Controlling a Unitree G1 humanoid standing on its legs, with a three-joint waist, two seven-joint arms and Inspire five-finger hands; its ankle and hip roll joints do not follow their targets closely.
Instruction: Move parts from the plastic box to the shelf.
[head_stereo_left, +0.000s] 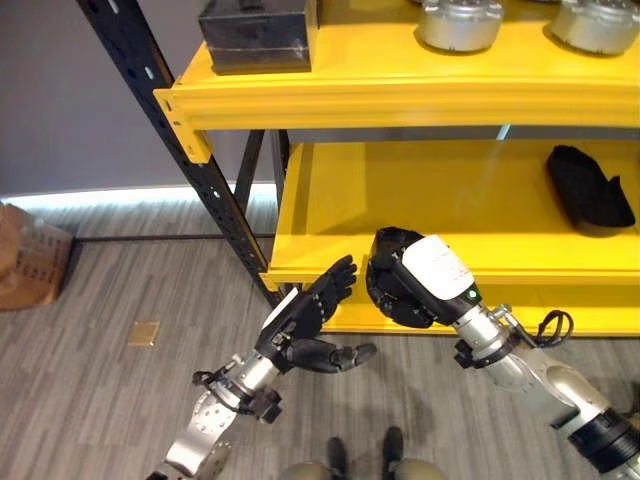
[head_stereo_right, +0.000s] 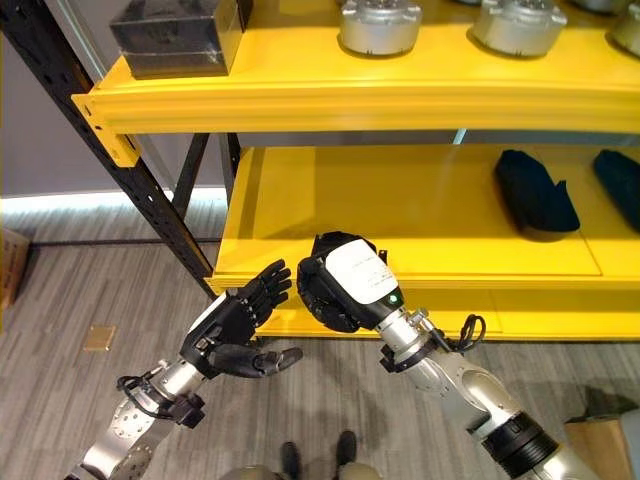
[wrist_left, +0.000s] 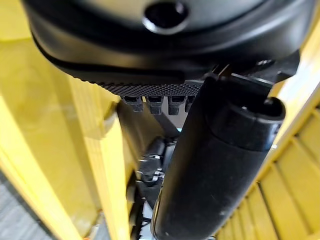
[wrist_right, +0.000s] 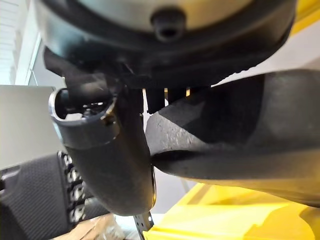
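Note:
A black rounded part (head_stereo_left: 392, 298) is held at the front edge of the yellow lower shelf (head_stereo_left: 400, 215), with my right hand (head_stereo_left: 436, 267) shut round it. In the right wrist view the part's rough black surface (wrist_right: 235, 127) lies against the thumb (wrist_right: 112, 170). My left hand (head_stereo_left: 303, 318) hovers just left of the part, a little lower, open with fingers straight and thumb stretched out, holding nothing. In the right eye view the same part (head_stereo_right: 318, 290) sits close to the left hand (head_stereo_right: 235, 320).
Black parts (head_stereo_right: 535, 192) (head_stereo_right: 618, 185) lie on the lower shelf at the right. The upper shelf (head_stereo_left: 400, 95) carries a black box (head_stereo_left: 258, 35) and silver round parts (head_stereo_left: 460, 22). A black upright post (head_stereo_left: 190, 150) stands at the left. A cardboard box (head_stereo_left: 30, 255) is on the floor.

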